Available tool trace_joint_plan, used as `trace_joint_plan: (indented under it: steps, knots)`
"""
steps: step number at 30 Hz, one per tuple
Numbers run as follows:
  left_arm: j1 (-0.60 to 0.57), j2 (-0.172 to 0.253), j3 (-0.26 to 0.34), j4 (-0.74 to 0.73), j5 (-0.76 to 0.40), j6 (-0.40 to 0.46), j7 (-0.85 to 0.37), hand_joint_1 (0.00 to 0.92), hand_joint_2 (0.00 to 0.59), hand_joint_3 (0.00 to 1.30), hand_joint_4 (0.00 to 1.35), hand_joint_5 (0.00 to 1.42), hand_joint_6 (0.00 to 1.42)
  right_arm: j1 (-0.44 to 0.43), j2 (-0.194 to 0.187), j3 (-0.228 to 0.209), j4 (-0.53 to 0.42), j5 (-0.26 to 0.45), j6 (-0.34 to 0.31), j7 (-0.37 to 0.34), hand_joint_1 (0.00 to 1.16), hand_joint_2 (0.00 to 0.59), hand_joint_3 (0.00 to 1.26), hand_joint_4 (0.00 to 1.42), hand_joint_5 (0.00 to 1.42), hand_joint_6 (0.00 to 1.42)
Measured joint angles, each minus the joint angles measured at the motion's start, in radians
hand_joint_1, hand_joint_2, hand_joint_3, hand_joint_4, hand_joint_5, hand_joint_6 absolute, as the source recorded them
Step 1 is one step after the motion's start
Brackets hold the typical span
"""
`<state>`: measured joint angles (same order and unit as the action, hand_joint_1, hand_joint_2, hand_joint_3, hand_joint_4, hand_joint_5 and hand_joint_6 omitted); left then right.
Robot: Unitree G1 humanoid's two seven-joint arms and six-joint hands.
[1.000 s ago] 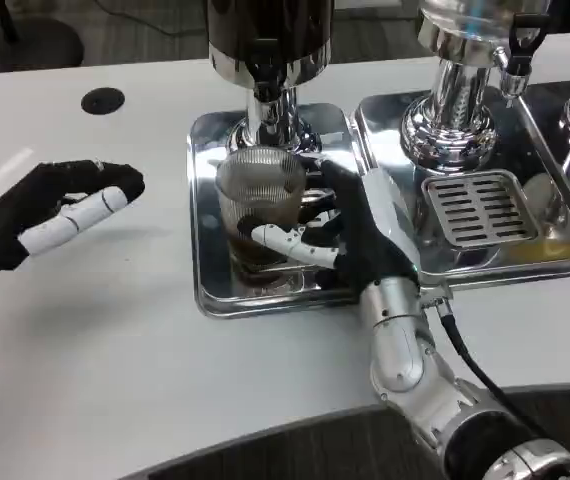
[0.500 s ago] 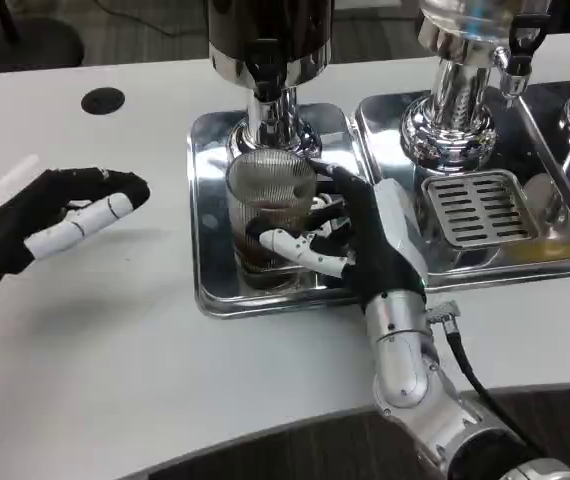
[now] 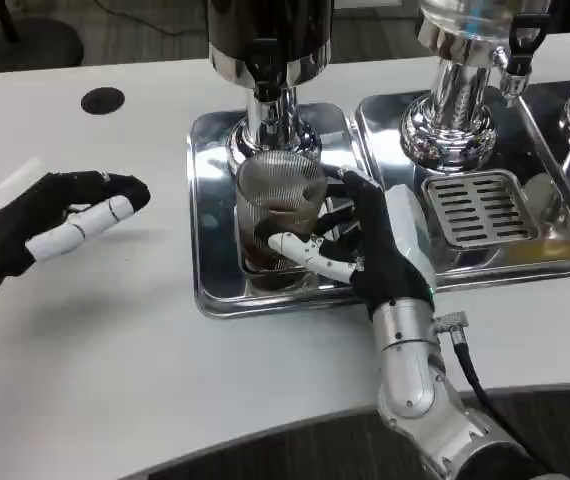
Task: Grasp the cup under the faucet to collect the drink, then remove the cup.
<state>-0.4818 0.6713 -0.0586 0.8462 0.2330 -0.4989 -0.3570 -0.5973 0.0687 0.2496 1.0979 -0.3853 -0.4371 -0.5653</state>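
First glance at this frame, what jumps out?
The ribbed clear cup with dark drink in its bottom, standing on the shiny steel tray under the left dispenser, with the right hand wrapped around it from the right. Next, the left hand at the far left over the white table, holding nothing. A second dispenser stands to the right above a slotted drip grate.

Left hand (image 3: 50,220): my fingers extended and apart, holding nothing, palm turned inward.
Right hand (image 3: 365,250): my fingers wrapped around the cup (image 3: 280,220), forearm angling up from below.
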Motion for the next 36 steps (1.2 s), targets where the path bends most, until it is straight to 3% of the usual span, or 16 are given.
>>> trace_joint_plan:
  steps: [11, 25, 33, 36]
  knots:
    - [-0.006, -0.002, -0.009, 0.010, 0.001, -0.003, 0.000, 0.000, 0.168, 0.31, 0.25, 0.22, 0.35, 0.023, -0.007, -0.009, -0.048, -0.006, 0.000, -0.004, 0.72, 0.178, 0.45, 0.50, 0.69, 0.94]
    - [-0.025, -0.014, -0.030, 0.010, 0.009, -0.052, 0.000, 0.000, 0.164, 0.30, 0.23, 0.21, 0.36, 0.067, -0.049, -0.019, -0.135, -0.025, 0.015, -0.010, 0.72, 0.178, 0.46, 0.50, 0.70, 0.95]
    - [-0.024, -0.015, -0.034, 0.006, 0.009, -0.094, 0.000, 0.000, 0.171, 0.24, 0.14, 0.15, 0.33, 0.119, -0.082, -0.022, -0.210, -0.030, 0.038, -0.009, 0.71, 0.181, 0.46, 0.50, 0.71, 0.95]
    - [-0.024, -0.015, -0.037, -0.005, 0.009, -0.119, 0.000, 0.000, 0.166, 0.17, 0.06, 0.07, 0.26, 0.143, -0.088, -0.023, -0.246, -0.031, 0.048, -0.001, 0.71, 0.185, 0.47, 0.51, 0.71, 0.97]
